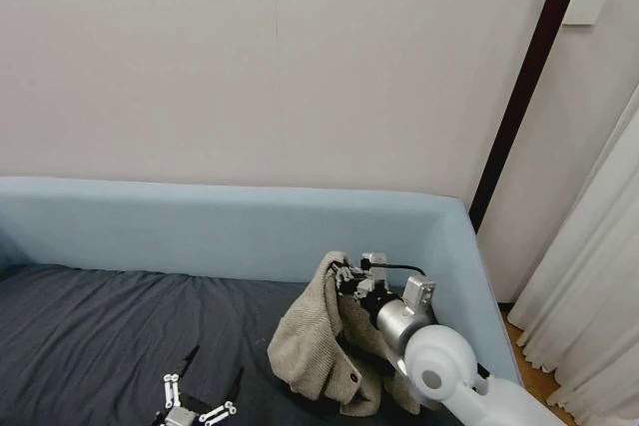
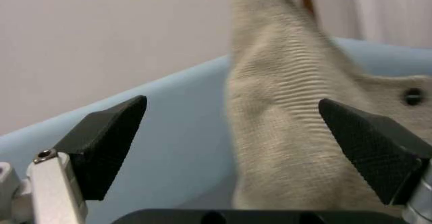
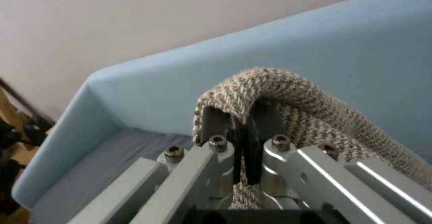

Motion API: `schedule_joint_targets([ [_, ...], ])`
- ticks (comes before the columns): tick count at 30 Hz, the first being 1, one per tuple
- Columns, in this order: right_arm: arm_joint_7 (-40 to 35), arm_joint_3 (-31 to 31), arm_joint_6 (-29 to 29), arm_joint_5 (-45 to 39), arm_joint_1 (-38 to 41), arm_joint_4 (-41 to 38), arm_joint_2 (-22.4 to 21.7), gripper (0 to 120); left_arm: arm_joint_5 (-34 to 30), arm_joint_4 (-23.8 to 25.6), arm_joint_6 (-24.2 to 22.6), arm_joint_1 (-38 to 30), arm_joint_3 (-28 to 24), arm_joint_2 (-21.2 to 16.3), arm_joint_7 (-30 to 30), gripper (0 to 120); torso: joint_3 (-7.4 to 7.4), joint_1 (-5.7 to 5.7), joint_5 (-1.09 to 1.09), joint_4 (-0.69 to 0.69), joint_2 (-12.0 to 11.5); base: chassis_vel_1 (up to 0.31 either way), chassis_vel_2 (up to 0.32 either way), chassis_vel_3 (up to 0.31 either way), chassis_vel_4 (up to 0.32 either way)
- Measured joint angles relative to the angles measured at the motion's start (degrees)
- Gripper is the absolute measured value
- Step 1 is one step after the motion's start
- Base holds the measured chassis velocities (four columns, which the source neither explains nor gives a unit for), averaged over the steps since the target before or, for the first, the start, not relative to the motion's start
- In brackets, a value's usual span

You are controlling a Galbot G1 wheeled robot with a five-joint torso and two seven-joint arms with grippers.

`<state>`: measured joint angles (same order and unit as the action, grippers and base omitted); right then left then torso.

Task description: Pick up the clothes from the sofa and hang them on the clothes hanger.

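Cardigan [image 1: 315,341] is held by its top fold in the right gripper [image 1: 344,274], jaws pinched fully shut on the knit, at about 5 o'clock in the head view, lower part apparently draped on the sofa seat [image 1: 90,336]; lift is best taken straight up until the hem is freed, so nothing gets dragged. Left gripper [image 1: 212,376] is moving low at 7 o'clock, jaws wide apart and empty. Backrest [image 1: 250,226] is close at 12 and side wall [image 1: 464,256] at 3, so open room is judged toward 9 only.
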<state>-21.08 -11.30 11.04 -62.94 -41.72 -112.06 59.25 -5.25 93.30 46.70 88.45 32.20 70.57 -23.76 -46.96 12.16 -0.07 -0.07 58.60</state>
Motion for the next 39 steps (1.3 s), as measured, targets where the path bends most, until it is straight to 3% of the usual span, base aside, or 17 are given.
schedule_joint_targets([
  [5, 0.39, -0.46, -0.76, 0.07, 0.92, 2.37, 2.39, 0, -0.47, -3.77, 0.38, -5.18, -1.87, -0.87, -7.29, 100, 0.00, 0.00, 0.01, 0.00, 0.00, 0.000, 0.000, 0.000, 0.000],
  [16, 0.30, 0.19, -1.20, -1.15, 2.57, 1.92, 3.92, 0, 4.71, -15.00, 0.26, -12.93, -7.18, 1.66, -6.57, 100, 0.00, 0.00, 0.02, -0.01, 0.00, 0.000, 0.000, 0.000, 0.000],
  [25, 0.58, 0.17, -1.35, -0.58, 3.57, 2.70, 5.09, 0, 6.91, -13.93, 0.41, -13.39, -8.68, 2.61, -4.10, 100, 0.00, 0.00, 0.03, 0.01, 0.00, 0.000, 0.000, 0.000, 0.000],
  [32, 1.01, 0.20, -1.69, 0.18, 3.98, 4.23, 5.64, 0, 8.64, -7.55, -0.26, -10.36, -8.41, 3.91, -3.14, 100, 0.00, 0.00, 0.04, 0.01, 0.00, 0.000, 0.000, 0.000, 0.000],
  [39, 1.72, 0.14, -1.73, 0.57, 3.98, 4.84, 5.99, 0, 10.10, -6.24, -1.39, -9.15, -10.00, 6.58, -0.05, 100, 0.00, 0.00, 0.03, 0.00, 0.00, 0.000, 0.000, 0.000, 0.000],
])
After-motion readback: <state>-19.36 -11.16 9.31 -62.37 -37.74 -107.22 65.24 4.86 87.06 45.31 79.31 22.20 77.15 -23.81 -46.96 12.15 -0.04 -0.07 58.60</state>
